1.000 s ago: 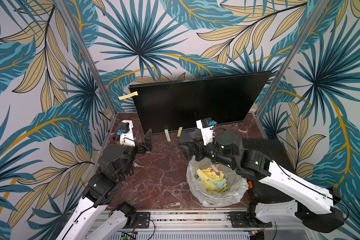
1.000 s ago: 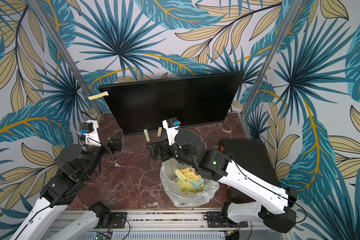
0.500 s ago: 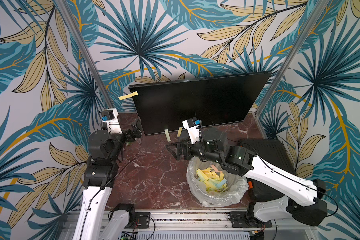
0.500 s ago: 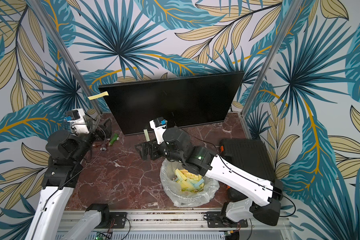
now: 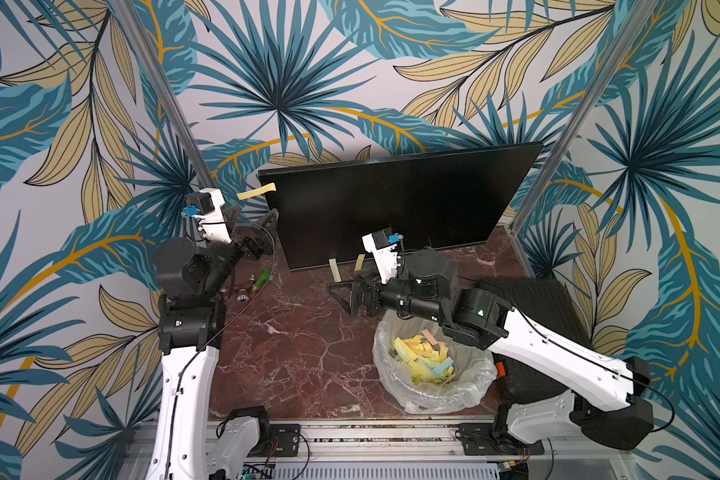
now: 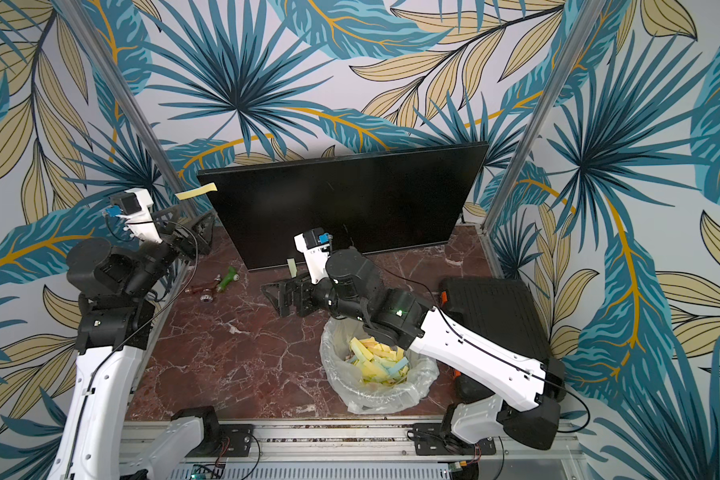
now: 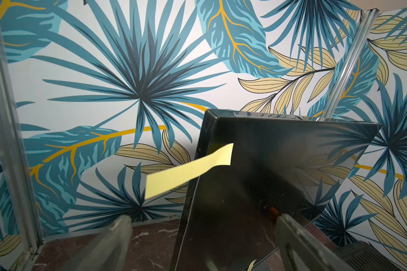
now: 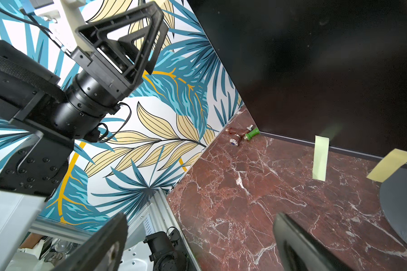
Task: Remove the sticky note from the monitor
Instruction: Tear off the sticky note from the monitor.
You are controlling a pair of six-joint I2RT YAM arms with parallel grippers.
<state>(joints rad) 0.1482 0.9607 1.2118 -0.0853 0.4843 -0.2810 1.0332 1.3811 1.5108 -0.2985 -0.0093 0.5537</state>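
Sticky note [image 7: 188, 170] on the monitor [image 7: 256, 187] upper corner, above the tabletop [image 5: 300, 353] far-left corner, likely light and limp: pinch its free end with the left tool [image 7: 202, 219], jaws apart.

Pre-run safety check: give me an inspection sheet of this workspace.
Surface: red marble table.
Job's things: monitor upright; top note at its upper corner; bottom notes hanging off its lower edge.
Clutter: bin of notes; green piece; black case.
Grippers: left gripper open, facing the top note; right gripper open, high above the table.
Cables: loop off the left arm.
Surroundings: leaf-print walls.
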